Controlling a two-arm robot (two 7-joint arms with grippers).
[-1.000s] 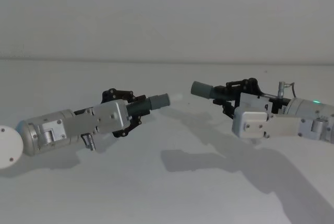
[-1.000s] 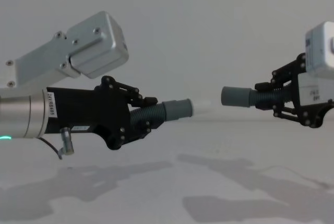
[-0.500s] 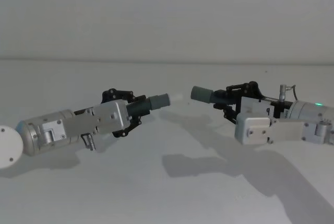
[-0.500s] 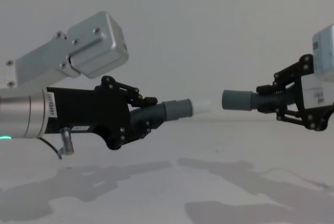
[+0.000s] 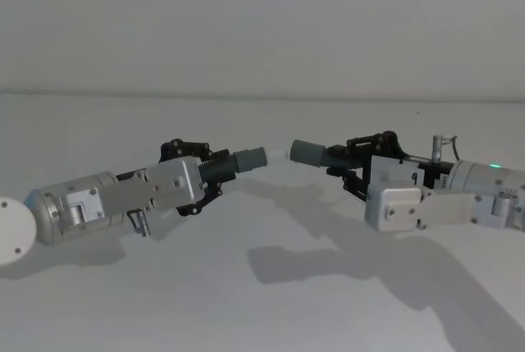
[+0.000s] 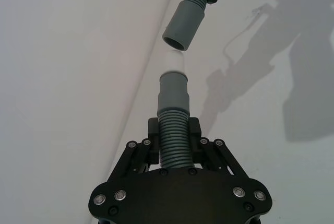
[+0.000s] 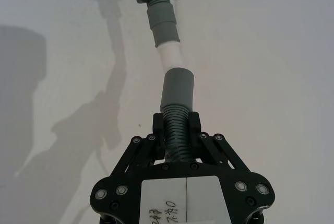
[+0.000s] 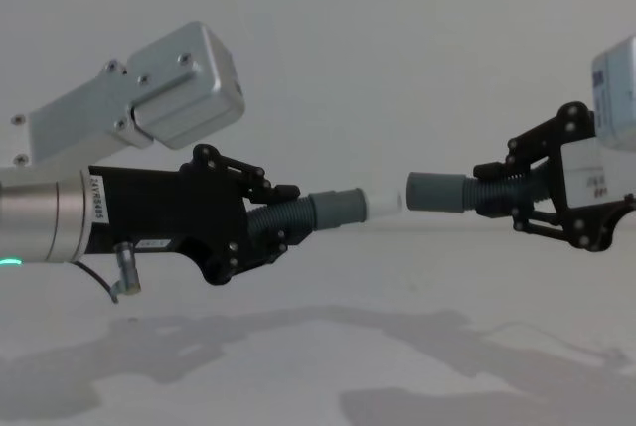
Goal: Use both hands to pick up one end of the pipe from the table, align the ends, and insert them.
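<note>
At frame centre, the 2 hose pieces lie nearly level, cuffs facing. The left gripper (image 8: 283, 219) clamps the white-tipped hose piece (image 8: 320, 212); the right gripper (image 8: 497, 191) clamps the open-mouthed hose piece (image 8: 442, 193), tip just short of mouth.

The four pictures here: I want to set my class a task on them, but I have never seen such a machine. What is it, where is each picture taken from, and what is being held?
It is a robot with two arms, each ending in a black clamp called a gripper. One camera looks down from its head, one looks across from its chest, and one sits on each wrist. The left gripper is shut on a ribbed grey hose piece with a white tip. The right gripper is shut on a second hose piece. Both are held above the white table, with the second piece's open grey cuff facing the white tip and almost meeting it.
</note>
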